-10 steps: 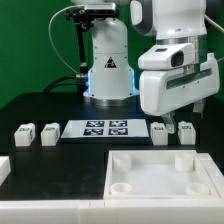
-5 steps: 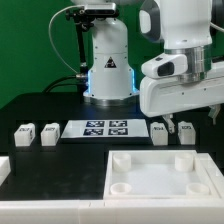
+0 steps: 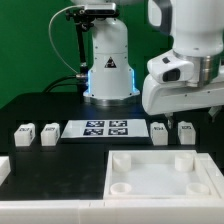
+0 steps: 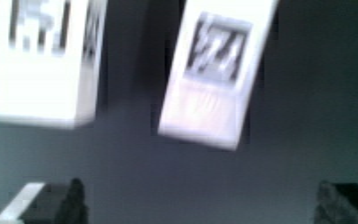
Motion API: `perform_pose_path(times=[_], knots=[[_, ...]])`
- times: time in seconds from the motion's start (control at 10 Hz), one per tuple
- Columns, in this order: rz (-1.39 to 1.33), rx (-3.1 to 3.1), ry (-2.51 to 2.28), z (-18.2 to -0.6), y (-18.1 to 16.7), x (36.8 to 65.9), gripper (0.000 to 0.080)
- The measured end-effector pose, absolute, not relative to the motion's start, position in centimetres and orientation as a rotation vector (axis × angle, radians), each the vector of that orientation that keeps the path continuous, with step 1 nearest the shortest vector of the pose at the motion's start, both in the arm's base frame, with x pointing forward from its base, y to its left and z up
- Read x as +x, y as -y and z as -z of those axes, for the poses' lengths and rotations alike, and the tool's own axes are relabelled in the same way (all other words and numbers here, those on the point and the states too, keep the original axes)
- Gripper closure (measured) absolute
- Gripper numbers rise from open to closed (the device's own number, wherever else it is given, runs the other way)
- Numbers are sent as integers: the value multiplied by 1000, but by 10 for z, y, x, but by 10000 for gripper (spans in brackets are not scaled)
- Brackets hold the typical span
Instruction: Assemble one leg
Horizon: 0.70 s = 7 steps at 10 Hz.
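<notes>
The gripper [image 4: 201,203] hangs above the 2 legs [image 3: 158,130] on the right of the dark table [image 3: 40,108]. Its fingers [image 4: 51,200] are spread wide with nothing between them, a stance that looks meant for lining up over one post before descending. The leg [image 4: 215,78] closest to its centreline rests just beyond the far edge of the white tray-like top [image 3: 150,185] — a stubby white post with a black-and-white tag, blurred in the wrist view. 2 more posts [image 3: 24,132] sit left of the marker board [image 3: 107,128].
</notes>
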State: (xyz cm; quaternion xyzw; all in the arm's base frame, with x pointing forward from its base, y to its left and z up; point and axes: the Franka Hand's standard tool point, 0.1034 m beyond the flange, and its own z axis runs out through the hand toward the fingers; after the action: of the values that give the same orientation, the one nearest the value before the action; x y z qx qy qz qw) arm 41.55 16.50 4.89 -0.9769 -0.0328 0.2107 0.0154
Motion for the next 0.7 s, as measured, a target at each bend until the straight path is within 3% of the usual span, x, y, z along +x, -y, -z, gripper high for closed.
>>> perform_pose_path(times=[0.4,0.7], knots=[[-1214,-2887,53,-45,-168,414,150],[-1238,-2875,54,-41,-169,417,150]])
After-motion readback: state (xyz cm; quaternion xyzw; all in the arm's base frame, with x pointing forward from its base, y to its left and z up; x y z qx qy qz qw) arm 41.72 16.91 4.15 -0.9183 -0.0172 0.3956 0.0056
